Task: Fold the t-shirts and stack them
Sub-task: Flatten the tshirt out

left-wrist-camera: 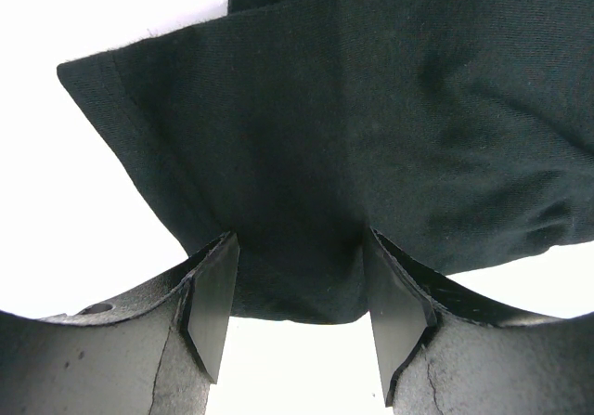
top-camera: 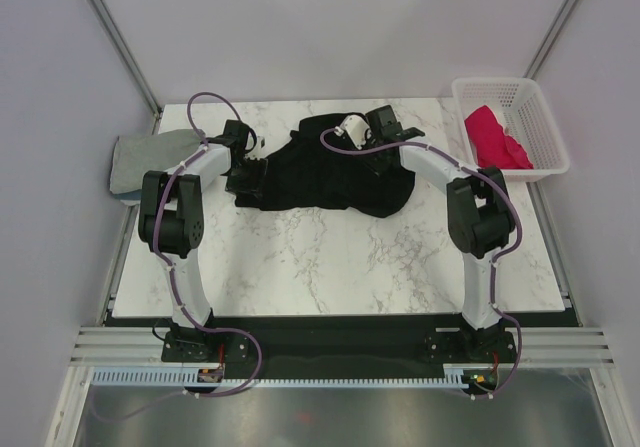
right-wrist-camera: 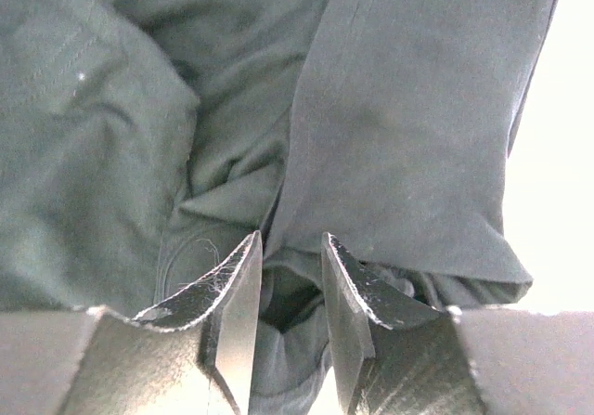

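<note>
The large black t-shirt (top-camera: 320, 172) lies crumpled at the back middle of the marble table. My left gripper (top-camera: 247, 167) is at its left sleeve, open, with the sleeve's edge (left-wrist-camera: 297, 285) lying between the wide-apart fingers. My right gripper (top-camera: 378, 132) is over the shirt's right part, its jaws narrowed onto a bunched fold of the black cloth (right-wrist-camera: 288, 313). A folded grey t-shirt (top-camera: 140, 159) lies at the table's left edge with a blue one (top-camera: 124, 196) showing under it. A crimson-pink t-shirt (top-camera: 495, 137) lies in the basket.
The white plastic lattice basket (top-camera: 548, 157) stands at the back right corner, partly off the table. Bare marble (top-camera: 330, 257) runs in front of the black shirt. Grey enclosure walls stand close on the left, back and right.
</note>
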`<state>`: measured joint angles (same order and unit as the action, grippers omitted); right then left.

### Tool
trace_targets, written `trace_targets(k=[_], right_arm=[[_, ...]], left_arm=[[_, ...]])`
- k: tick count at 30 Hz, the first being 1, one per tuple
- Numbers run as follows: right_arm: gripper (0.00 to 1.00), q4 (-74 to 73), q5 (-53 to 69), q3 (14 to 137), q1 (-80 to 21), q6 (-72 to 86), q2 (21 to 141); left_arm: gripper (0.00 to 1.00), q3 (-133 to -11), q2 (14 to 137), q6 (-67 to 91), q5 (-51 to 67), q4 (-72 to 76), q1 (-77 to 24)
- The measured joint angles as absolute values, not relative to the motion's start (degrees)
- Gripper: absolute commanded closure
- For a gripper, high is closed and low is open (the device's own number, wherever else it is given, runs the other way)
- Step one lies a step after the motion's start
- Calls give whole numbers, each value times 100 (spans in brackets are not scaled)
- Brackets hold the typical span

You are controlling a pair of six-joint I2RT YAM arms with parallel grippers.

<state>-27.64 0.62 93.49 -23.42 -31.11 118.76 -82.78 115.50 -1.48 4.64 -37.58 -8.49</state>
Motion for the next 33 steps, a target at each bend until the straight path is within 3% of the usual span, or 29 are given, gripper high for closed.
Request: trace_targets(k=[7, 9, 10, 11, 12, 33], right_arm=[[66, -2788, 126, 9568, -2342, -3011, 12140], [73, -2790, 152, 9618, -2342, -2978, 12234], [78, -2808, 161, 9649, -2342, -2956, 12278], [97, -2814, 169, 9679, -2342, -2936, 12320], [100, -2829, 174, 9708, -2342, -2926, 12350], [100, -2897, -646, 10901, -2058, -3435, 12304]], left_arm=[[37, -8283, 11557, -148, 462, -3763, -849], [37, -8289, 11559, -145, 462, -3760, -849], [37, -8289, 11559, -148, 462, -3760, -851], [37, -8291, 11559, -145, 462, -3760, -851], [37, -8291, 11561, -148, 462, -3760, -851], [37, -8451, 11642, -150, 429, -3795, -917]])
